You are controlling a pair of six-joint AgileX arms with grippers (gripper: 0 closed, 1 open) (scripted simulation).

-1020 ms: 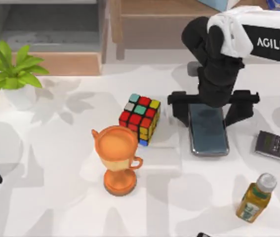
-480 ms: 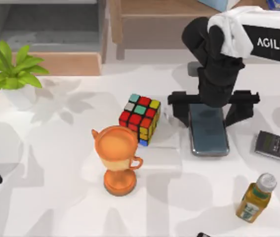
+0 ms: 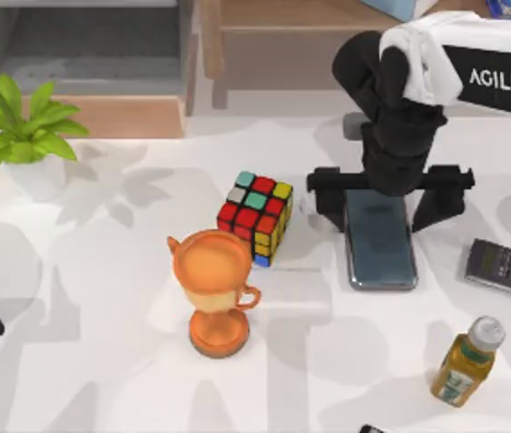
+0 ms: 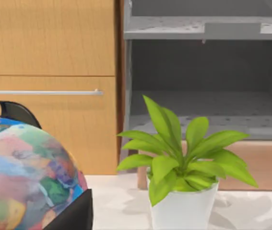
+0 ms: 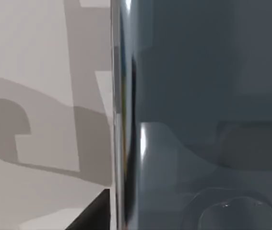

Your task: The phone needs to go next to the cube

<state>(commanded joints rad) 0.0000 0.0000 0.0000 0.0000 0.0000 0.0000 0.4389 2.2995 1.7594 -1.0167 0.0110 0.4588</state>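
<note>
The right gripper (image 3: 384, 200) hangs over the far end of the phone (image 3: 380, 239), its two fingers spread wide, one off each long side of the slab and neither pressing it. The phone lies flat on the tabletop (image 3: 102, 298), right of centre, long axis running from the far edge toward the near edge. The cube (image 3: 256, 216) sits just to its left, with a strip of bare white surface between them. In the right wrist view the phone's glossy screen (image 5: 203, 115) is seen close up, with its metal edge against the white top; it looks to be resting on the surface, though contact cannot be confirmed from this angle.

As a judgement, the placing looks done: the phone is beside the cube and the jaws are apart. What remains is for the arm to lift clear without nudging it.

An orange trophy cup (image 3: 214, 289) stands near the cube, a black remote (image 3: 506, 267) and a juice bottle (image 3: 465, 361) toward the right edge. The left arm is parked at the left edge, near a potted plant (image 4: 183, 163) and a globe (image 4: 25, 177).
</note>
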